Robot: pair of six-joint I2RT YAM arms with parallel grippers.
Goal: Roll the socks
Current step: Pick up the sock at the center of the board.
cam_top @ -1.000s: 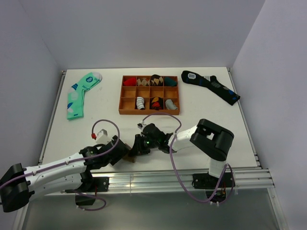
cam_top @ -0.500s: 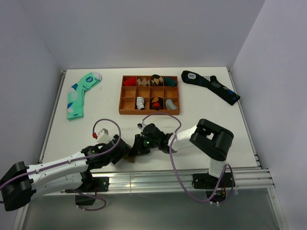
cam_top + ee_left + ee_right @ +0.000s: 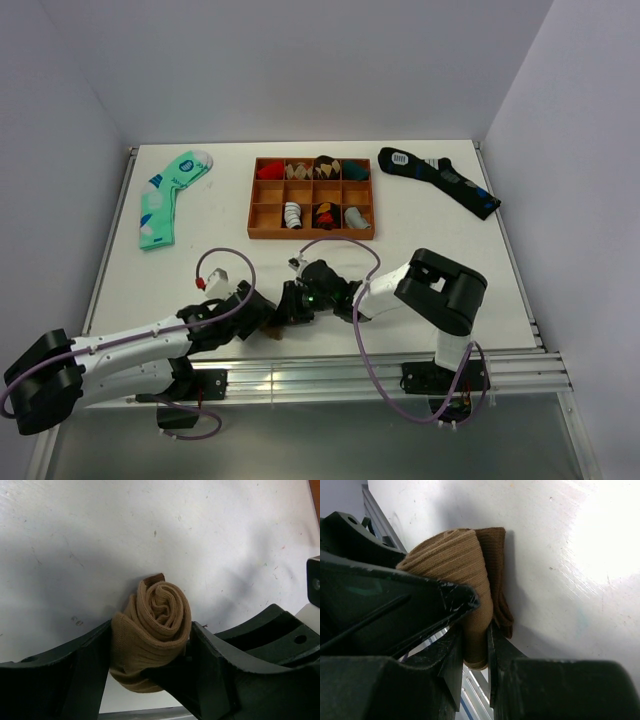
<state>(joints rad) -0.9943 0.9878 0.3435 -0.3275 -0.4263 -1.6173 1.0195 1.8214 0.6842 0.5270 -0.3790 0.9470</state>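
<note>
Socks, rolled up, are squeezed by your left claw and pinched by your right claw; loosen either early and they may unwind.

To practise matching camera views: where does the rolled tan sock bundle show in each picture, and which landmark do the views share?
Top external: the tan socks, a brown sliver low centre, mostly hidden by both sets of jaws.
Left wrist: lower centre, between the jaws.
Right wrist: left of centre, pinched in the jaws.
Shared landmark: the white table.
</note>
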